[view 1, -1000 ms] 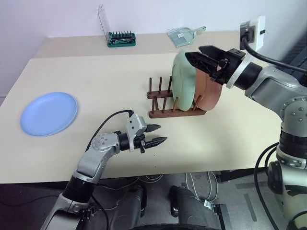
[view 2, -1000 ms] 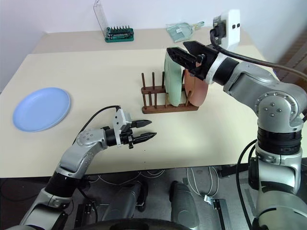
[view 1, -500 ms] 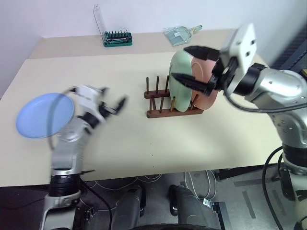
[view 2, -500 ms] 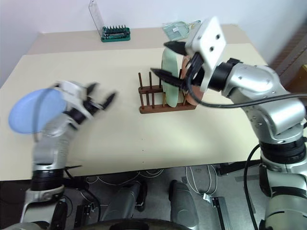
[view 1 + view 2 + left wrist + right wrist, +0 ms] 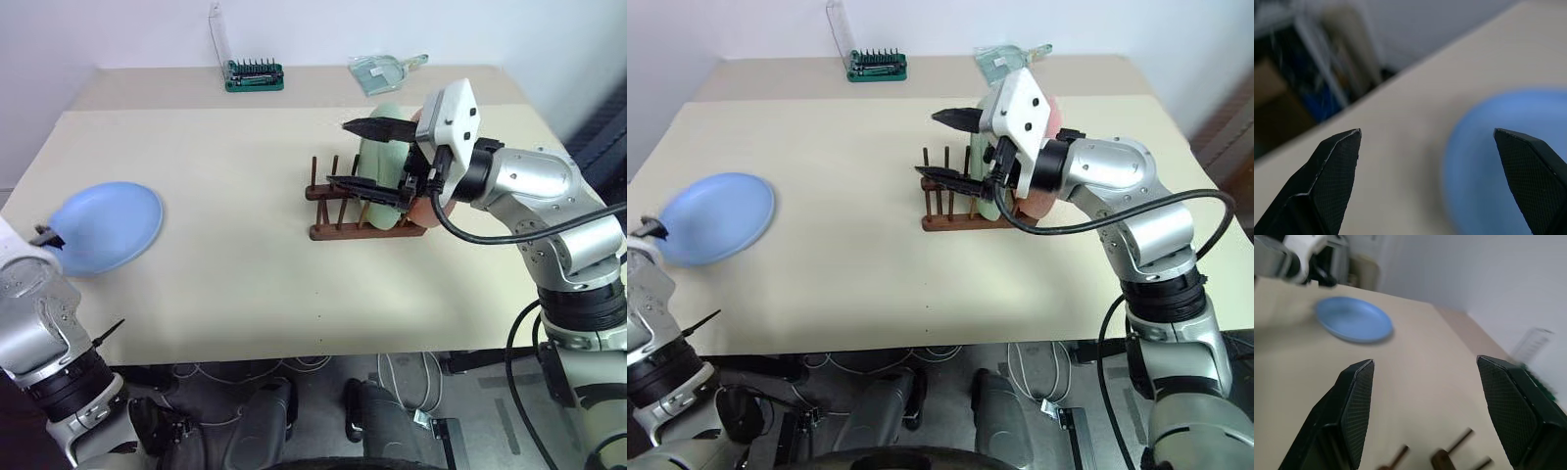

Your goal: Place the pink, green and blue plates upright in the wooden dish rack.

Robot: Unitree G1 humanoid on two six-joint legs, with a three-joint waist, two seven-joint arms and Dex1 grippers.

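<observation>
Here, a beige table (image 5: 245, 245) stands against a pale wall, a green bit set (image 5: 255, 75) at its far edge. Since a second ago the left gripper (image 5: 1427, 181) has swung from table centre out to nine o'clock, jaws now wide apart, facing the blue plate (image 5: 103, 227). The right gripper (image 5: 367, 157), jaws apart and empty, hovers over the wooden dish rack (image 5: 362, 208) at two o'clock, which holds the green plate (image 5: 384, 152) and the pink plate (image 5: 1043, 204) upright.

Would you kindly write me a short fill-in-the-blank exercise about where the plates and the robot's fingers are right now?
1. The blue plate lies flat on the ____.
2. The green plate stands upright in the wooden ____.
3. The right gripper hovers above the rack with its fingers ____.
4. The plate behind the green one is ____.

Missing words: table; dish rack; open; pink
</observation>
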